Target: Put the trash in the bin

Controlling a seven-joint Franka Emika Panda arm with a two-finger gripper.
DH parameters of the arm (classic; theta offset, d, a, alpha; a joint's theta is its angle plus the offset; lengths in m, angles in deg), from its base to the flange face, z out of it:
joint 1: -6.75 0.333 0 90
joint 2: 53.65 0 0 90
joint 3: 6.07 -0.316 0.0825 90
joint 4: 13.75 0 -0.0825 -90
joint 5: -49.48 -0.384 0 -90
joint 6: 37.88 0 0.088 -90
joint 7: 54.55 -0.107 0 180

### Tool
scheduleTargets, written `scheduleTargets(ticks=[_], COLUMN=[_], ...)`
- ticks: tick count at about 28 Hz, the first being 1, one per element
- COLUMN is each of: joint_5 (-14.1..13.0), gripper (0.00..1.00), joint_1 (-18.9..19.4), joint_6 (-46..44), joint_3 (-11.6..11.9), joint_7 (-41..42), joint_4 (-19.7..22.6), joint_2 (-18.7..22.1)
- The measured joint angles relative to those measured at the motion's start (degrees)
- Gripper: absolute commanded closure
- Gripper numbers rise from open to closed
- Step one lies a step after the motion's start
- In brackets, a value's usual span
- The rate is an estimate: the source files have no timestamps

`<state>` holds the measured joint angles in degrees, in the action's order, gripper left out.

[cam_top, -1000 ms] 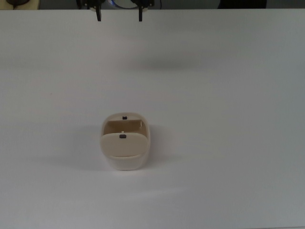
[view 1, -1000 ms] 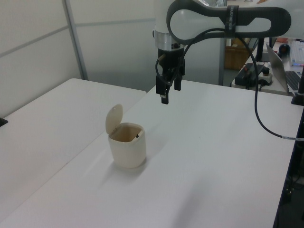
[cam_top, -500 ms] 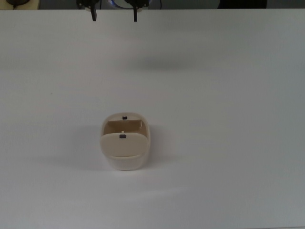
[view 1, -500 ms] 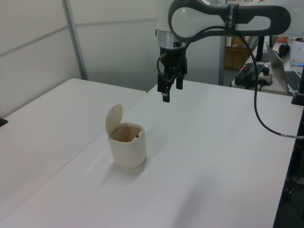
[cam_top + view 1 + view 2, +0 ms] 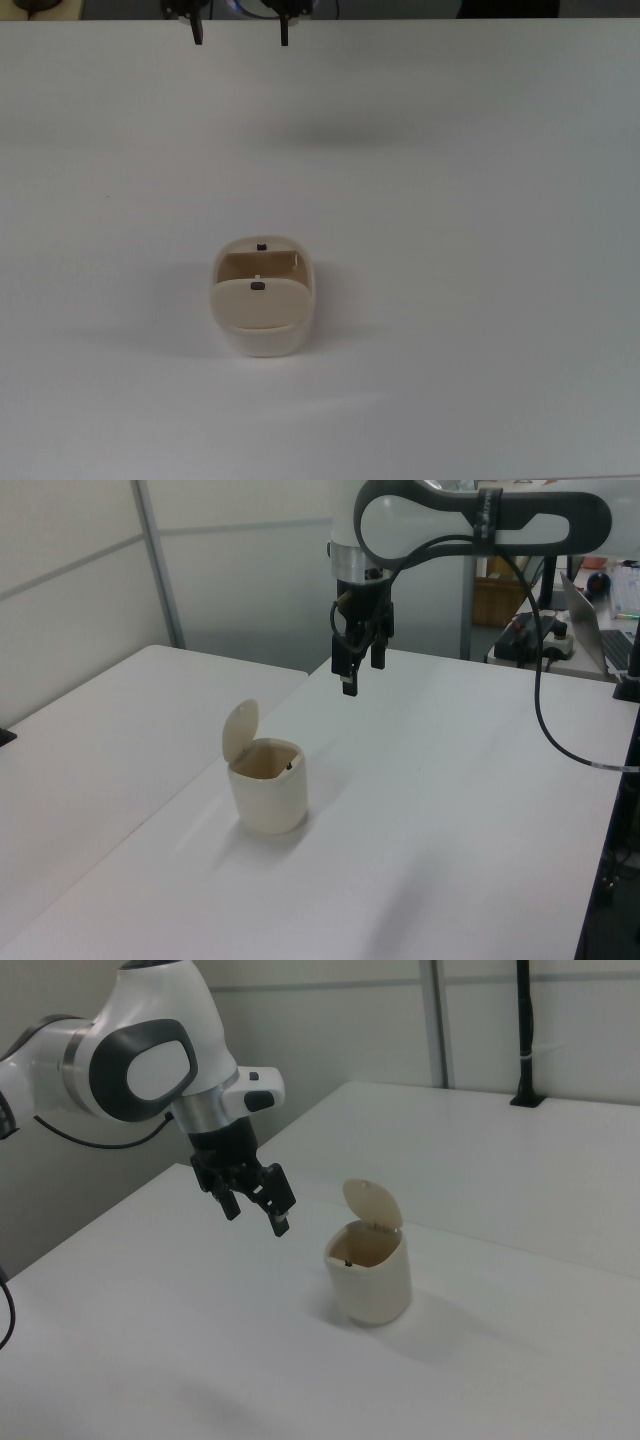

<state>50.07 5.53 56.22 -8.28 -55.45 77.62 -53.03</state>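
Observation:
The bin [image 5: 262,300] is a small cream container standing on the white table, with its flap lid [image 5: 240,730] tilted up so the top is open. It also shows in the left view [image 5: 267,790] and the right view [image 5: 370,1270]. The trash is out of view in every frame; I cannot see into the bottom of the bin. My gripper [image 5: 240,38] hangs open and empty at the top view's upper edge, well clear of the bin. In the left view the gripper [image 5: 358,675] is above and behind the bin. In the right view the gripper [image 5: 257,1218] is to the bin's left.
The white table [image 5: 480,250] spreads wide around the bin. A second white table [image 5: 90,730] adjoins at the left view's left. A black cable [image 5: 550,720] hangs from the arm at the left view's right, with a laptop [image 5: 600,620] and equipment behind it.
Since a second ago the gripper has shifted slightly toward the top view's left. It has held still for the last half second. The bin has not moved.

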Motion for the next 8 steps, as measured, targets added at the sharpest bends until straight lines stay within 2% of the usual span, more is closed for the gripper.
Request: scheduleTargets(ticks=[8], joint_5=[0.0], gripper=[0.0], joint_1=[0.4], joint_6=[0.0], joint_3=[0.0], joint_7=[0.0], joint_4=[0.2], joint_2=[0.0])
